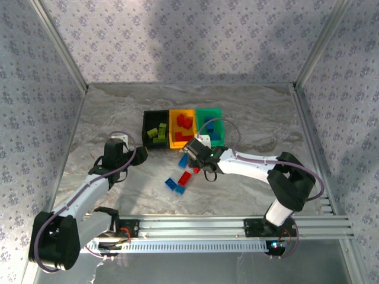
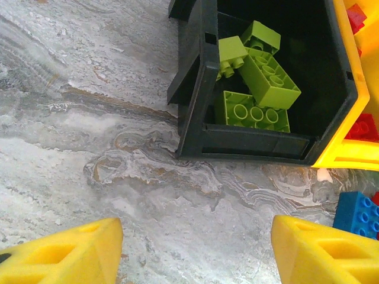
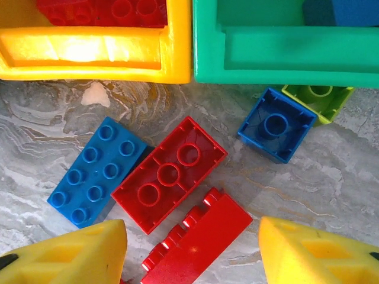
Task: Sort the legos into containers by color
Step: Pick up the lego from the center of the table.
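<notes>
Marbled table (image 3: 331, 177) close-up reveals lime brick (image 3: 320, 100) by green bin (image 3: 284, 53); left fingers (image 2: 59, 254), right fingers (image 3: 65, 254) apart.

Black bin (image 1: 145, 131): lime bricks (image 2: 269, 80) | at its 3 o'clock, yellow-orange bin (image 1: 177, 145): red bricks (image 1: 185, 123) | green bin (image 1: 208, 111): blue bricks (image 3: 346, 10) | at the bins' 6 o'clock, loose: red brick (image 3: 170, 173), blue brick (image 3: 98, 171), lime brick (image 3: 320, 97).

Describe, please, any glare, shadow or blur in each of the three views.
Top external: broad soft shadows on the back wall, small detail soft. Left wrist: black bin interior dark, lime bricks sharp. Right wrist: glare on the yellow bin front wall, red brick crisp.
</notes>
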`<control>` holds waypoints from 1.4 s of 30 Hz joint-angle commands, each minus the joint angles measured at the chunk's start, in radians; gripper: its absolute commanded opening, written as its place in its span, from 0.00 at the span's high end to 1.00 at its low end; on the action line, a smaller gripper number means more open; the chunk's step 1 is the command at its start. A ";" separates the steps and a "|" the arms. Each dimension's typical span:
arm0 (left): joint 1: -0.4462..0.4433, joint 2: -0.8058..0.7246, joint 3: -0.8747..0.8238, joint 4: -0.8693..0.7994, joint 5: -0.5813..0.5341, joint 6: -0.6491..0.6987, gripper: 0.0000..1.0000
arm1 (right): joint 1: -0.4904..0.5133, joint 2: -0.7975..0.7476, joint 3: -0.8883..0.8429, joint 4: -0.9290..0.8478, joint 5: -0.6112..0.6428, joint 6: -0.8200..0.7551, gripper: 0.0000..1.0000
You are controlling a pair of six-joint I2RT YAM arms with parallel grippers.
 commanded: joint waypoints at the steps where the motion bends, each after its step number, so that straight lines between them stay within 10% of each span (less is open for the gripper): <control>1: 0.006 -0.009 -0.002 0.034 0.020 0.005 0.33 | -0.002 0.026 0.034 -0.022 0.022 0.029 0.37; 14: 0.006 -0.002 -0.003 0.043 0.029 0.002 0.33 | -0.016 0.089 -0.004 -0.018 -0.019 0.084 0.41; 31: 0.006 -0.016 -0.004 0.036 0.028 0.005 0.33 | -0.014 0.046 -0.069 -0.012 -0.016 0.082 0.74; 42: 0.006 -0.008 -0.005 0.041 0.028 0.003 0.33 | -0.026 0.050 0.199 -0.109 0.051 -0.118 0.73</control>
